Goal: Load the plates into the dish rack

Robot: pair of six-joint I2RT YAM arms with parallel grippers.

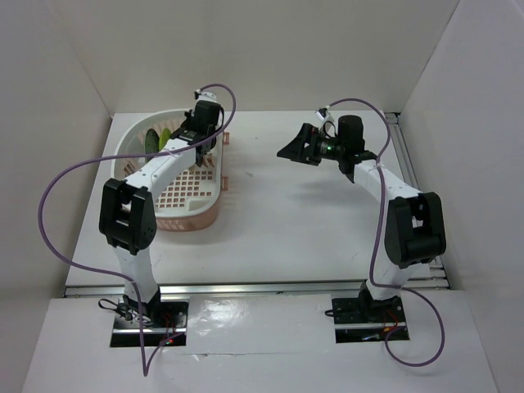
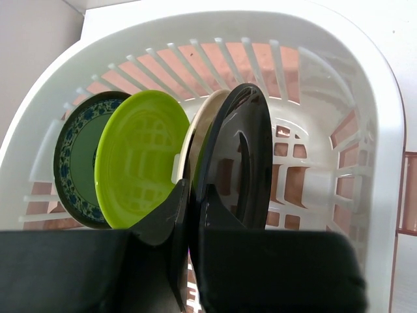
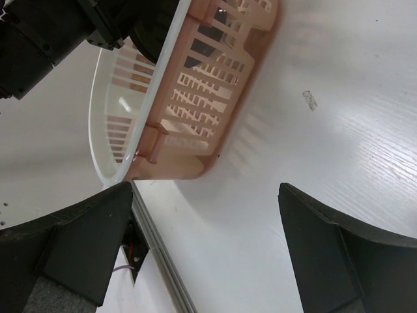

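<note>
Four plates [image 2: 140, 156] stand on edge in one dish rack [image 2: 369, 98].

White table [image 1: 286, 221] is boxed in by plain white walls [image 1: 270, 49] at left, back and right, a silver rail [image 1: 262, 287] runs along its near edge, and a small grey scuff [image 3: 310, 99] marks the tabletop.
</note>
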